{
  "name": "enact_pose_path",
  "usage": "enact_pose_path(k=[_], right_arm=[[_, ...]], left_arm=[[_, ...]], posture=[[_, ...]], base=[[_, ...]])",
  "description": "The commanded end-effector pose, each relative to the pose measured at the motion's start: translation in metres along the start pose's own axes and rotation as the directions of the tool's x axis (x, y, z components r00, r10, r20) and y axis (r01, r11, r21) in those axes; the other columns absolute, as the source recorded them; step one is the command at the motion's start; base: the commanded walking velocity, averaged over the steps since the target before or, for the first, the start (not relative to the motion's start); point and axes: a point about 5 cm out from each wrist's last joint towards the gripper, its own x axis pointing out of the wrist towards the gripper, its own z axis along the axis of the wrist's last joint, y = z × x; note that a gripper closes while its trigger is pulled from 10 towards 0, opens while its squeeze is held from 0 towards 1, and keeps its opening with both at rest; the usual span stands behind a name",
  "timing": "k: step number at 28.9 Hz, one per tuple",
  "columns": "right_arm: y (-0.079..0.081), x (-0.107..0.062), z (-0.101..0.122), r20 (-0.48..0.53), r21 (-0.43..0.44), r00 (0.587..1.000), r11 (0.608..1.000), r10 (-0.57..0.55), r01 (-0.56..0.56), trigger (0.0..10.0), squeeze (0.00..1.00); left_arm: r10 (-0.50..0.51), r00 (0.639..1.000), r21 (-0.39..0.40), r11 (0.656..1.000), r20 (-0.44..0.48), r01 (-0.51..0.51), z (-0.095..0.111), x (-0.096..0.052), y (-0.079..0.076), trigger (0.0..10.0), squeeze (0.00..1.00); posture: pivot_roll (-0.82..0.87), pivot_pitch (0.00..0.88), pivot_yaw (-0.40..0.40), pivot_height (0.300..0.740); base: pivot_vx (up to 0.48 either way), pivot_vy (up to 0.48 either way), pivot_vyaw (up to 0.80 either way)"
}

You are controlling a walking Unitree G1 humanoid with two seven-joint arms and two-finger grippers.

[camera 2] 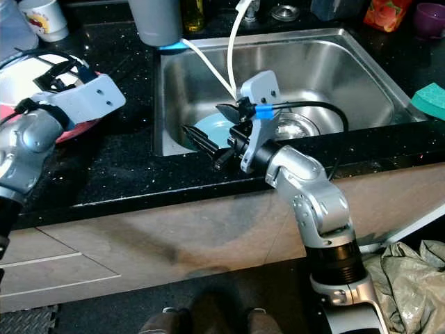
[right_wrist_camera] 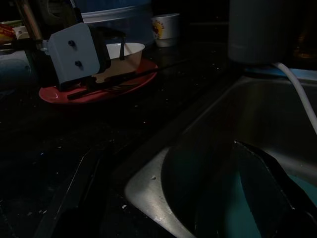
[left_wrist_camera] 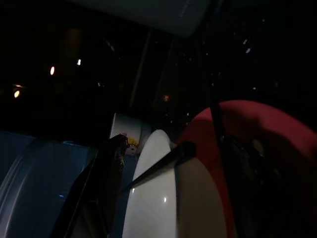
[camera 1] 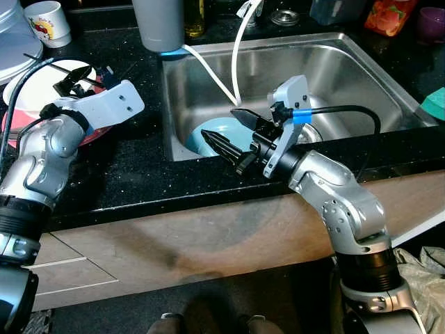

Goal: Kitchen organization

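1. Left eye view, far left: a white mug (camera 1: 47, 21) with a cartoon print stands on the black countertop (camera 1: 132, 174), just beside a large bluish plastic tub (camera 1: 14, 42) at the frame edge.
2. Left gripper (camera 1: 75, 78) hangs over a white bowl (camera 1: 28, 97) that sits on a red plate (camera 1: 90, 132), near the sink's left side. Its fingers (left_wrist_camera: 106, 168) stand apart with a thin dark stick between them; in the left wrist view they straddle the bowl's rim region. Probably poised to take the bowl or plate.
3. A grey cup (camera 1: 158, 24) stands at the sink's far left corner, on a blue base. A yellowish bottle sits just right of it.
4. Stainless sink (camera 1: 361, 76): a light blue bowl (camera 1: 208, 132) lies in the near left corner of the basin. Two white tubes (camera 1: 236, 56) arc down from the far edge toward it.
5. Right gripper (camera 1: 233, 136) reaches over the sink's near rim, fingers spread, tips just over the blue bowl; contact cannot be told. Likely the approach before a grasp, the wrist laid low to clear the rim.
6. Right side: a drain (camera 1: 309, 132) behind the right wrist, an orange packet (camera 1: 389, 15) and a purple cup (camera 1: 431, 21) at the far edge, a green sponge (camera 1: 434, 104) at the sink's right.
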Motion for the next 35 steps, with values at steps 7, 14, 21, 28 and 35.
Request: enact_pose_path(k=[7, 14, 21, 28, 35], right_arm=[[0.0030, 0.0001, 0.0019, 0.004, -0.001, 1.000, 1.000, 0.014, -0.014, 10.0, 0.00], [0.0029, -0.0001, 0.0021, 0.004, -0.002, 1.000, 1.000, 0.013, -0.013, 10.0, 0.00], [0.0024, -0.0004, 0.0024, 0.005, -0.005, 1.000, 1.000, 0.010, -0.010, 10.0, 0.00], [0.0012, -0.0006, 0.0030, 0.005, -0.009, 1.000, 1.000, 0.008, -0.008, 10.0, 0.00], [0.0004, -0.0008, 0.0037, 0.006, -0.012, 1.000, 1.000, 0.007, -0.007, 10.0, 0.00]], left_arm=[[-0.014, 1.000, 0.002, 1.000, 0.007, 0.014, -0.0020, 0.0009, -0.0028, 0.0, 0.00], [-0.011, 1.000, -0.002, 1.000, 0.018, 0.011, -0.0006, 0.0013, -0.0018, 0.0, 0.00], [-0.002, 0.999, -0.004, 1.000, 0.033, 0.003, 0.0019, 0.0021, 0.0005, 0.0, 0.00], [0.004, 0.999, -0.002, 1.000, 0.039, -0.004, 0.0031, 0.0026, 0.0025, 0.0, 0.00], [0.021, 0.998, -0.006, 1.000, 0.058, -0.020, 0.0071, 0.0024, 0.0045, 0.0, 0.00]], posture=[[0.01, 0.200, 0.002, 0.740], [0.01, 0.199, 0.003, 0.740], [0.01, 0.199, 0.004, 0.740], [0.01, 0.198, 0.004, 0.740], [0.01, 0.198, 0.004, 0.740]], base=[[0.000, 0.000, 0.00], [0.000, 0.000, 0.00], [0.000, 0.000, 0.00], [0.000, 0.000, 0.00], [0.000, 0.000, 0.00]])
